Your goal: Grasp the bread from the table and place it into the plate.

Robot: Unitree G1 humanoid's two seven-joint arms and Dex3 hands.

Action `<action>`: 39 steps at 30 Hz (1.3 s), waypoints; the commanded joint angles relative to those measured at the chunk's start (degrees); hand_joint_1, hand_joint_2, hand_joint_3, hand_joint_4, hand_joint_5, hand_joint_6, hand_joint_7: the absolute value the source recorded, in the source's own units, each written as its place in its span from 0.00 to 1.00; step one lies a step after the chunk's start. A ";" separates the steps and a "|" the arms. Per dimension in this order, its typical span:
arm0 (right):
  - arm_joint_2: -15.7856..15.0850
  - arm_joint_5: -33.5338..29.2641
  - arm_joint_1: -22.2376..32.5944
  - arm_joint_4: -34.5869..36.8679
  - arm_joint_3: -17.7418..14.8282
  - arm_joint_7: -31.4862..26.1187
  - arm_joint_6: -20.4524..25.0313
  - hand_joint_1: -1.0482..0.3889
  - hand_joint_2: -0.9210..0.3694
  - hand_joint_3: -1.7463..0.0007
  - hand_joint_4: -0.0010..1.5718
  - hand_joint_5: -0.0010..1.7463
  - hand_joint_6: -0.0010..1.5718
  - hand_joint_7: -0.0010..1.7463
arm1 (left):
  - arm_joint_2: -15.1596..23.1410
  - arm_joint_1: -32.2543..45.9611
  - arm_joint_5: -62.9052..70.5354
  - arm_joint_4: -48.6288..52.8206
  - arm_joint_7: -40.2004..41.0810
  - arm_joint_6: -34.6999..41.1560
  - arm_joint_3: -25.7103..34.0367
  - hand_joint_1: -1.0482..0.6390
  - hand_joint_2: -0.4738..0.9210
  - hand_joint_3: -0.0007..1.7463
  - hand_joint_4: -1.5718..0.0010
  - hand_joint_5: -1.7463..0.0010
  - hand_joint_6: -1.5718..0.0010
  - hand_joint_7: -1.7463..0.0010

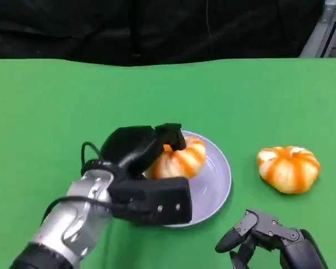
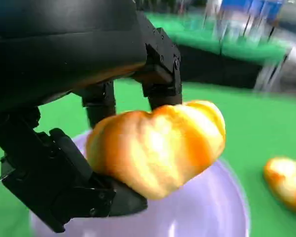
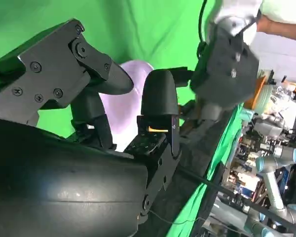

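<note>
My left hand (image 1: 143, 154) pinches the orange-and-cream striped, pumpkin-shaped bread roll (image 1: 179, 158) over the pale lilac round plate (image 1: 218, 185); in my left wrist view the roll (image 2: 158, 148) sits between fingers (image 2: 160, 74) above it and the thumb beneath, with the plate's lilac basin (image 2: 212, 207) directly below. I cannot tell whether the roll already touches the plate or hangs just above it.

A second roll of the same striped orange kind (image 1: 289, 168) lies on the green table cover (image 1: 56, 101) off to my right, well apart from the plate; the left wrist view catches its blurred edge (image 2: 286, 185). Between that roll and the plate the green cloth is bare.

My right hand (image 1: 269, 235) hovers at the near edge of the table, fingers loosely apart and holding nothing. In my right wrist view its fingers (image 3: 158, 98) spread in front of the lilac plate (image 3: 128, 98), and a blurred silver forearm (image 3: 227, 59) crosses the view beyond them.

No brand, label or writing is legible on anything
</note>
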 commanded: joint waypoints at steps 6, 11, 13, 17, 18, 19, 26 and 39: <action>0.08 -0.37 0.67 -1.11 0.29 -0.45 0.32 0.67 0.36 0.34 0.45 0.92 0.46 0.69 | 3.90 -0.39 2.52 -5.21 -9.17 4.60 -1.35 0.23 1.00 0.11 1.00 0.74 0.90 0.95; 0.33 -0.09 0.80 -1.54 -0.02 -0.68 0.80 0.66 0.34 0.36 0.44 0.93 0.46 0.70 | 7.26 -0.58 1.38 -10.27 -20.43 6.97 -1.34 0.15 1.00 0.15 1.00 0.90 0.95 0.97; 0.48 0.00 0.81 -1.72 0.12 -0.61 1.16 0.67 0.34 0.36 0.44 0.93 0.45 0.69 | 8.23 0.07 0.31 -12.26 -22.20 6.93 -0.44 0.14 1.00 0.15 1.00 0.90 0.94 0.96; 0.64 -0.12 0.51 -1.80 0.45 -0.58 1.51 0.66 0.36 0.34 0.45 0.92 0.46 0.69 | 9.04 5.38 -5.71 -18.56 -19.18 4.56 5.64 0.24 1.00 0.15 0.93 0.74 0.84 0.93; 0.65 -0.21 0.38 -1.75 0.49 -0.60 1.57 0.65 0.36 0.34 0.45 0.92 0.46 0.69 | 8.73 7.68 -8.22 -20.69 -17.68 3.85 8.23 0.28 1.00 0.15 0.90 0.69 0.81 0.92; 0.65 -0.26 0.28 -1.68 0.52 -0.63 1.59 0.65 0.36 0.34 0.45 0.92 0.46 0.69 | 8.49 9.52 -10.46 -22.49 -17.08 3.60 10.29 0.31 1.00 0.15 0.86 0.65 0.78 0.91; 0.38 -0.26 0.29 -1.24 0.66 -0.82 1.20 0.63 0.34 0.36 0.45 0.91 0.46 0.69 | 5.57 21.02 -27.61 -34.43 -18.20 6.44 21.39 0.44 1.00 0.16 0.62 0.49 0.60 0.83; -0.84 0.73 1.15 -2.38 0.07 0.17 1.37 0.62 0.33 0.39 0.45 0.92 0.47 0.68 | -2.30 43.21 -42.40 -45.52 -12.98 0.40 29.65 0.57 0.66 0.75 0.50 0.07 0.49 0.23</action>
